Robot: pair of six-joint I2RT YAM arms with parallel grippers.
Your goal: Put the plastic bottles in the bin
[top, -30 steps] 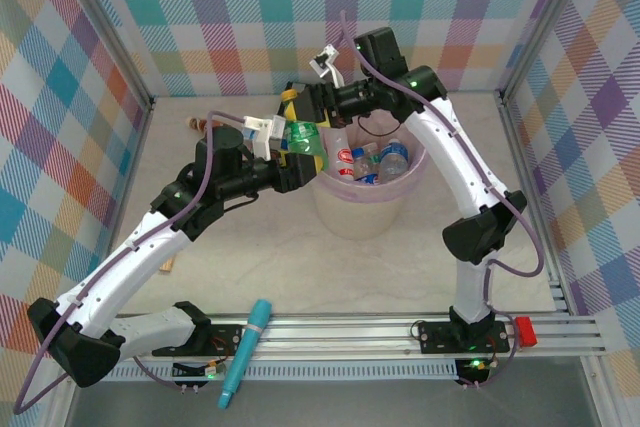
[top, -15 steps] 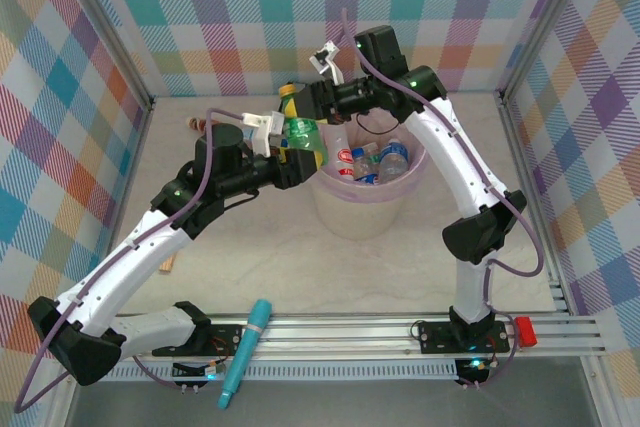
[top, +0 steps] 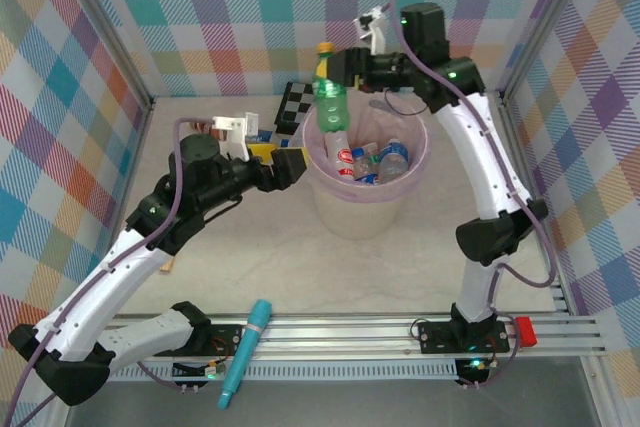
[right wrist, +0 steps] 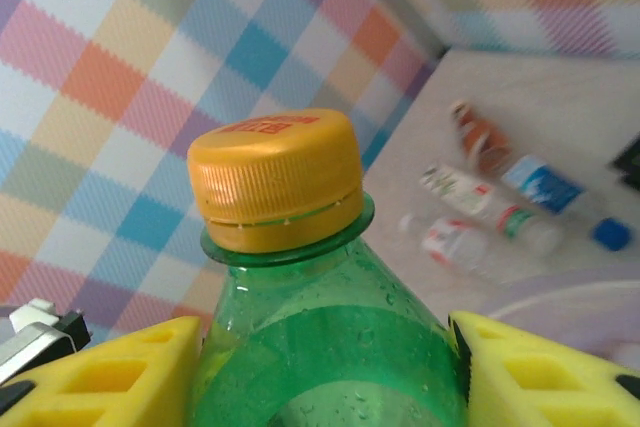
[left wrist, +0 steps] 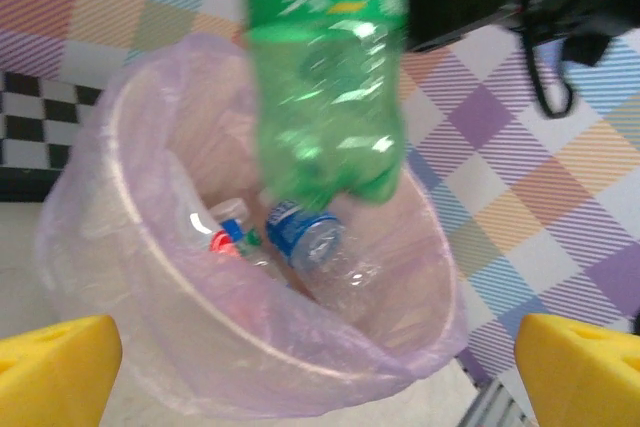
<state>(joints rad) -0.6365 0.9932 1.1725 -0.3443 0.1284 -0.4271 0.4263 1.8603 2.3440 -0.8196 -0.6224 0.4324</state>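
While upright, bottle (top: 331,107) between jaws (right)

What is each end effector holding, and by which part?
The right end effector grips the green bottle at its shoulder, just below the neck. The left end effector is open, holding nothing.

green bottle (left wrist: 325,97): blurred, neck cut off at 12 o'clock | checkerboard (left wrist: 35,132): cut off at 9 o'clock, partly behind bin (left wrist: 150,247)
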